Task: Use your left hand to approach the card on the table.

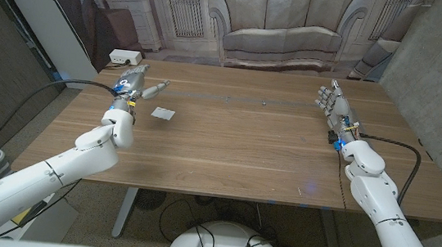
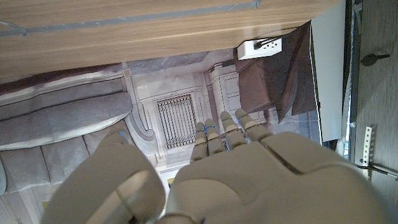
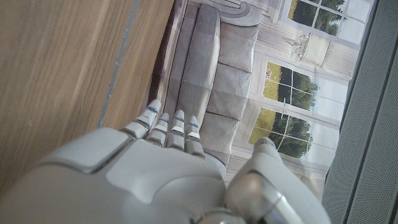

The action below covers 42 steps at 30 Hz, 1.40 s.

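The small, pale, flat rectangular card (image 1: 163, 113) lies face-flat on the brown wooden tabletop (image 1: 235, 150), toward the robot's left side, a little turned against the tabletop's edges. Any print on it is too small to read.

The tabletop is a wide slab of warm, straight-grained wood with a faint seam running across its far part. Behind it hangs a printed backdrop of a grey cushioned sofa (image 1: 284, 27), a radiator grille and tall windows. A white power strip (image 1: 124, 57) sits beyond the tabletop's far left corner, behind the card. A grey textured wall stands on the side far from the card, and a black cable trails from each forearm.

The white left arm reaches along the near left part of the tabletop, and the left hand (image 1: 133, 84) hovers just beside the card, on its outer side and slightly farther back, not touching it. Its fingers (image 2: 211, 138) are stretched out and spread, released, holding nothing. The right hand (image 1: 334, 105) hovers edge-on well apart from the card, across the tabletop, fingers extended and apart, also holding nothing.
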Each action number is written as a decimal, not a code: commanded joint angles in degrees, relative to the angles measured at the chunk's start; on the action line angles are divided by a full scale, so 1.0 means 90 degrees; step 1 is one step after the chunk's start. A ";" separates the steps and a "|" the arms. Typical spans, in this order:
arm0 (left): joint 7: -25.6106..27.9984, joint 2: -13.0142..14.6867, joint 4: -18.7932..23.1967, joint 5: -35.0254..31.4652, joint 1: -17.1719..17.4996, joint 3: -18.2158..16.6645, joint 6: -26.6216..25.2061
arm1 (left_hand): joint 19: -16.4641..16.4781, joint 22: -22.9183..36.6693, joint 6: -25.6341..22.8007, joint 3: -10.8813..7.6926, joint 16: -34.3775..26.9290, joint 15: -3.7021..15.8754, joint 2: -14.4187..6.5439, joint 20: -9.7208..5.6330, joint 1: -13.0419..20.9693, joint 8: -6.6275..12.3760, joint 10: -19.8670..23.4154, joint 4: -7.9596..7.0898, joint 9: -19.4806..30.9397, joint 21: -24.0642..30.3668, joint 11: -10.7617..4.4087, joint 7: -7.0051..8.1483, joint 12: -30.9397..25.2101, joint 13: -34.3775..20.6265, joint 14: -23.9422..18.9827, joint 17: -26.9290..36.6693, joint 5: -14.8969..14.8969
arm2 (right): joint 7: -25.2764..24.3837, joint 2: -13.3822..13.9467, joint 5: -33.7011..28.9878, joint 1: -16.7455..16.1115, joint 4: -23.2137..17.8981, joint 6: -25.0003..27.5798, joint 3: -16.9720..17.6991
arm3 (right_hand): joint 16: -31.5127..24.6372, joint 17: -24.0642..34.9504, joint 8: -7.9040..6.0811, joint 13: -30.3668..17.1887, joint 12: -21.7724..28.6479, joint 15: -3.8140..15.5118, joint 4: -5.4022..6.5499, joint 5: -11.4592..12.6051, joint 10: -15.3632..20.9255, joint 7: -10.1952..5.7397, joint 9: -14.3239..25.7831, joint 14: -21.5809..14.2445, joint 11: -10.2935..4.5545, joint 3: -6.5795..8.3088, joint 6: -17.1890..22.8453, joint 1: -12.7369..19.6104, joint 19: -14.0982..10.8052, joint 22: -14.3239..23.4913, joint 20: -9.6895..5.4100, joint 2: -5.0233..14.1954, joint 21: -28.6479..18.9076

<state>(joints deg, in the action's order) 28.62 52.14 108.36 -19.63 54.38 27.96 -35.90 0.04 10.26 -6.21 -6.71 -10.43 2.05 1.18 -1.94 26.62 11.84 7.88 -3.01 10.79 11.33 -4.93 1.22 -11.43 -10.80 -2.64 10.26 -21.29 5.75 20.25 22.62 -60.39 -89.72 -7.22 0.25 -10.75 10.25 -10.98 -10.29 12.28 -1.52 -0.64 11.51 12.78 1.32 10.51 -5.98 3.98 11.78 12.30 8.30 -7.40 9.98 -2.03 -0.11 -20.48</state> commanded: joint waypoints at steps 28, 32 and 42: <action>-0.1367 0.0007 -0.0244 0.0041 -0.1048 0.0930 -0.0799 | -0.0013 0.0019 -0.0125 0.0028 -0.0035 0.0118 0.0002 -0.0246 0.0061 0.0016 0.0061 0.0060 0.0016 0.0012 0.0013 -0.0033 -0.0035 -0.0011 -0.0017 0.0020 -0.0013 | -0.0166 -0.0054 -0.0033 -0.0006 -0.0005 -0.0034 -0.0028 | 0.0006 0.0019 -0.0037 -0.0026 -0.0012 -0.0021 -0.0019 0.0020 0.0024 -0.0033 0.0028 0.0008 0.0040 -0.0036 0.0061 0.0020 -0.0035 0.0040 -0.0134 0.0016 0.0099; -0.1465 -0.0047 -0.0416 0.0053 -0.1154 0.1027 -0.0636 | -0.0010 0.0019 -0.0140 0.0035 -0.0038 0.0121 0.0003 -0.0247 0.0063 0.0020 0.0064 0.0060 0.0016 0.0014 0.0018 -0.0035 -0.0035 -0.0011 -0.0025 0.0021 -0.0011 | -0.0199 -0.0047 -0.0051 0.0009 -0.0052 0.0031 -0.0042 | 0.0005 0.0019 -0.0038 -0.0026 -0.0014 -0.0016 -0.0022 0.0020 0.0022 -0.0045 0.0028 0.0007 0.0034 -0.0038 0.0068 0.0020 -0.0039 0.0040 -0.0131 0.0018 0.0112; -0.1492 -0.0316 -0.0766 0.0011 -0.1337 0.1195 -0.0497 | -0.0007 0.0018 -0.0132 0.0048 -0.0040 0.0115 0.0007 -0.0247 0.0070 0.0011 0.0055 0.0063 0.0016 0.0017 0.0042 -0.0031 -0.0030 -0.0011 -0.0032 0.0020 -0.0010 | -0.0226 -0.0038 -0.0072 0.0021 -0.0090 0.0064 -0.0039 | 0.0004 0.0019 -0.0036 -0.0027 -0.0010 -0.0023 -0.0029 0.0019 0.0035 -0.0046 0.0029 0.0004 0.0021 -0.0042 0.0069 0.0022 -0.0052 0.0041 -0.0133 0.0025 0.0133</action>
<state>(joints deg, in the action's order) 16.16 51.31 104.47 -19.38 44.21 37.04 -41.67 0.05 10.26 -7.12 -6.24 -10.43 2.08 1.06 -1.95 26.74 11.85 8.24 -2.53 10.78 11.33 -4.59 0.92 -11.47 -10.79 -2.68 10.26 -21.28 4.11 19.83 22.11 -60.28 -90.07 -7.21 -0.11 -10.76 10.25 -10.98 -10.29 12.28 -1.62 -0.80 11.52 12.78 1.11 10.52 -5.66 3.98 11.63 12.50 8.33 -7.40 10.28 -2.03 -0.13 -19.48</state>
